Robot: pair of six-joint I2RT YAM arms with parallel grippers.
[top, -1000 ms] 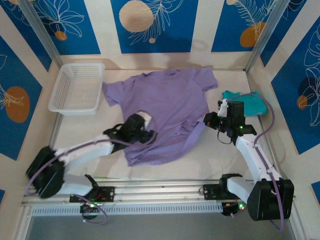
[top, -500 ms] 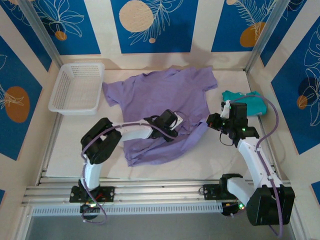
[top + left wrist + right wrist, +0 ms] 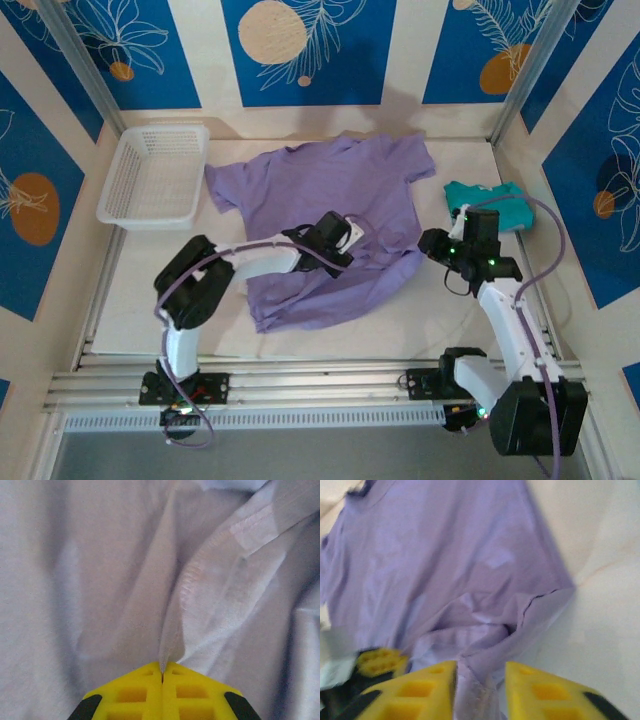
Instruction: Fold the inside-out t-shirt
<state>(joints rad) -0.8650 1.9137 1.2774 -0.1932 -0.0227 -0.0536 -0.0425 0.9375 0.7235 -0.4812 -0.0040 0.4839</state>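
Ok, starting at the near edge, where both arms are bolted down. The left arm (image 3: 265, 258) bends out across the bench (image 3: 140, 290), and its wrist is lying over the inside-out t-shirt (image 3: 320, 180). The left jaws are squeezed together. In the left wrist view a thin ridge of lavender fabric is pinched right between the yellow fingers (image 3: 135, 695), so they're clamped on the shirt, roughly mid-body. Just beyond those jaws and a bit to their right, a stitched hem (image 3: 215, 555) runs off diagonally, with soft folds all around it.

The right arm (image 3: 505, 310) reaches up its own side of the bench. The right jaws sit at the shirt's right-hand edge, a short way across from the left jaws. They're apart: the right wrist view shows a clear gap between the two yellow fingers (image 3: 545, 690), with a rumpled flap of shirt lying in and below that gap. I can't tell whether the fabric actually touches either finger.

The shirt is spread on the bench, bunched up around both sets of jaws and flatter beyond them, with sleeves out to either side at the far end. Well off to the left of the left jaws and farther back there's a white basket (image 3: 155, 178), just beside the left sleeve. Just beyond the right jaws lies a teal garment (image 3: 490, 200), near the right sleeve.
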